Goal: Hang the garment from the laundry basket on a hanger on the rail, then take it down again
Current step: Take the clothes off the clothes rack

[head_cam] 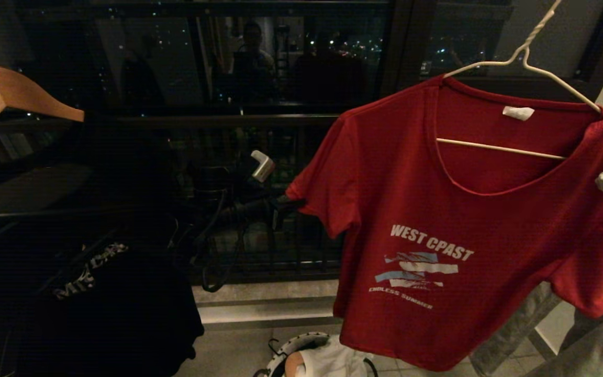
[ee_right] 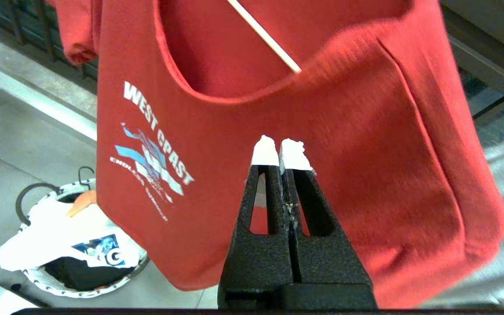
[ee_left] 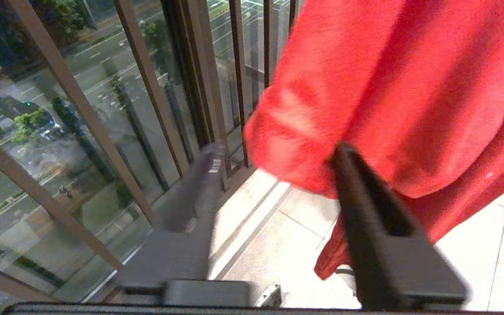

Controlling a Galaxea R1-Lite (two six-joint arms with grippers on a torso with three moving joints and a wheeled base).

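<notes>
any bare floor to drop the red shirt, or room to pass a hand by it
Bare tile lies between the laundry basket and the window railing. Open air left of the red T-shirt, toward the black T-shirt. The basket is crowded, filled with white cloth.

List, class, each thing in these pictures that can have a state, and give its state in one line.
Red T-shirt: hanging on the hanger.
White wire hanger: carrying the shirt, bar across the neckline.
Laundry basket: on the floor, clothes inside.
Left gripper: open at the shirt's sleeve.
Right gripper: shut, empty, before the shirt.
Wooden hanger: hanging, carrying the black T-shirt.
</notes>
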